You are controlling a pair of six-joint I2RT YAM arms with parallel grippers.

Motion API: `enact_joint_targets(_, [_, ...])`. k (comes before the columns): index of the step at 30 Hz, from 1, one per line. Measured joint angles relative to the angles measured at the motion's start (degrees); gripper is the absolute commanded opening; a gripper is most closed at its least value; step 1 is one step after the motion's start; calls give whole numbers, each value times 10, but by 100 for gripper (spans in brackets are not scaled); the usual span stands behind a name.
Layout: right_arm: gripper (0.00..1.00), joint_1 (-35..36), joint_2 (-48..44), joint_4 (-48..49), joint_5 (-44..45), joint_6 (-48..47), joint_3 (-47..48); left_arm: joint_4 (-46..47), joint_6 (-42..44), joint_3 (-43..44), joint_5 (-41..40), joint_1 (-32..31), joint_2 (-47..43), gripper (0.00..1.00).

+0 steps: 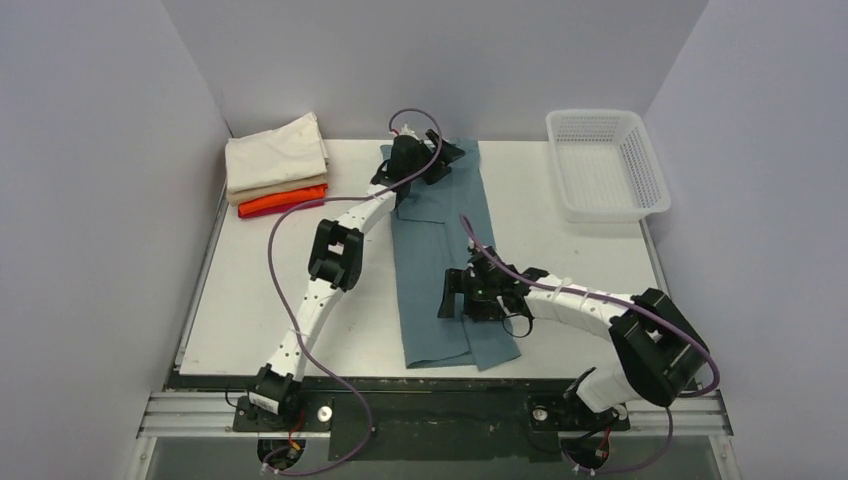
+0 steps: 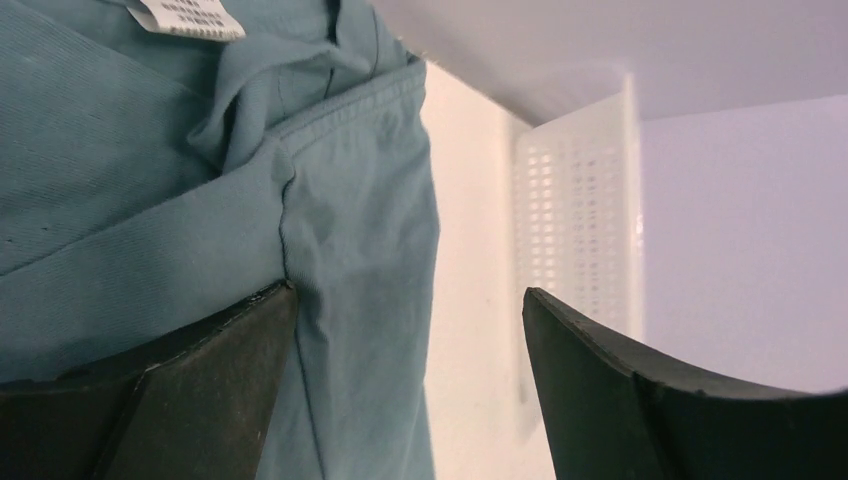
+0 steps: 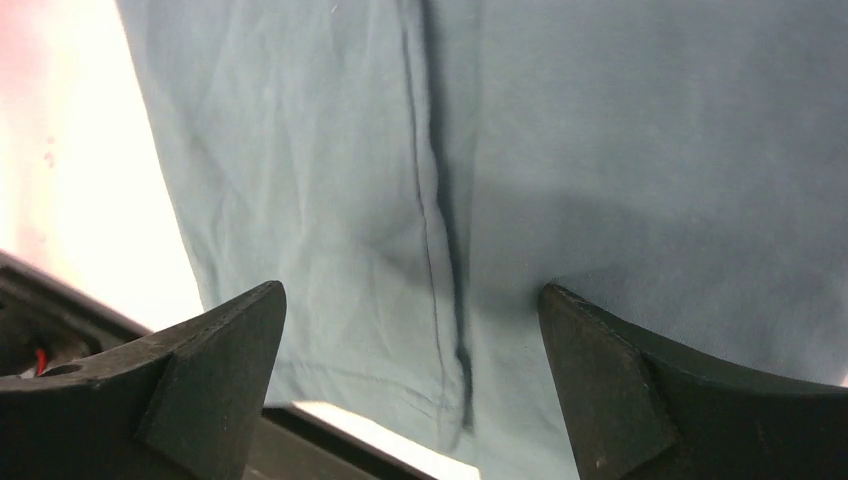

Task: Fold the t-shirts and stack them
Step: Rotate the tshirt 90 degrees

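A large teal-blue t-shirt lies folded lengthwise into a long strip, running from the table's far middle to its near edge. My left gripper hovers open over the shirt's far collar end. In the left wrist view the gripper straddles the cloth's right edge, below a white label. My right gripper stands open over the near part. In the right wrist view the gripper has a seam of the shirt between its fingers, holding nothing. Folded cream, tan and orange-red t-shirts are stacked at the back left.
A white mesh basket stands at the back right and shows beyond the left fingers as the basket. Grey walls close in the table on three sides. The dark front rail runs along the near edge, just past the shirt's hem.
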Motion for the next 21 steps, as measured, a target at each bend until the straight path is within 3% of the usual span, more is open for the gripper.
enact_joint_targets(5, [93,61,56,15,-39,9,49,84,-68,17,-9,-3,32,94])
enact_joint_targets(13, [94,80,68,-4,-34,15,76,78,-39,6,-9,-3,19,94])
enact_joint_targets(17, [94,78,-9,-36,13,24,72,8,20,-21,3,-1,-32,94])
enact_joint_targets(21, [93,74,-149,-61,63,39,57,-82,104,-91,42,2,-157,94])
